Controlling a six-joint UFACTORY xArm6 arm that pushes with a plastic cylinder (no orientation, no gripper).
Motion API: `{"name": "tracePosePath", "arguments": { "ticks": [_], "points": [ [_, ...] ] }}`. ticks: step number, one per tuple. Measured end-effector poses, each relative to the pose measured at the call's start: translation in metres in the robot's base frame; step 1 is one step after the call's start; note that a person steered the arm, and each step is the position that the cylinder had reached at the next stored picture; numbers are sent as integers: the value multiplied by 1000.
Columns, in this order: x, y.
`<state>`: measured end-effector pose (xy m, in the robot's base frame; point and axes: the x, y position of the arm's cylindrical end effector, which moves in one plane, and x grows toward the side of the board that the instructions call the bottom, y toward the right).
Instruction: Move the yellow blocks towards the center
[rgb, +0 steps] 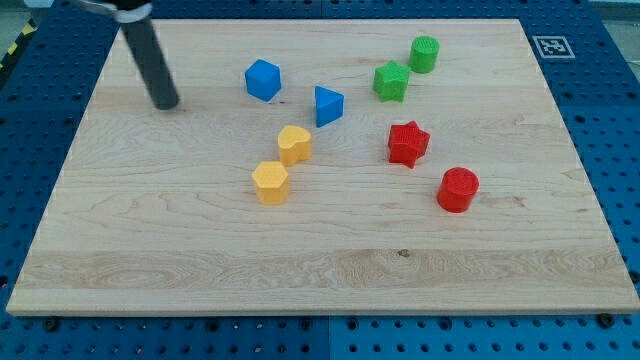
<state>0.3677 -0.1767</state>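
Note:
Two yellow blocks lie a little left of the board's middle: a heart-shaped yellow block (294, 144) and, just below and left of it, a hexagonal yellow block (270, 182). They sit close together, nearly touching. My tip (166, 103) rests on the board at the upper left, well to the left of the yellow blocks and left of the blue blocks. It touches no block.
A blue hexagonal block (262, 79) and a blue triangular block (327, 105) lie above the yellow ones. A green star (391, 81) and green cylinder (424, 54) sit at the upper right. A red star (407, 143) and red cylinder (458, 189) lie right of centre. The wooden board (150, 250) lies on a blue perforated table.

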Motion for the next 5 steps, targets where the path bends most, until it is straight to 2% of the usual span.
{"name": "tracePosePath", "arguments": {
  "ticks": [2,3,5],
  "points": [
    [45,104],
    [56,128],
    [76,127]
  ]
}}
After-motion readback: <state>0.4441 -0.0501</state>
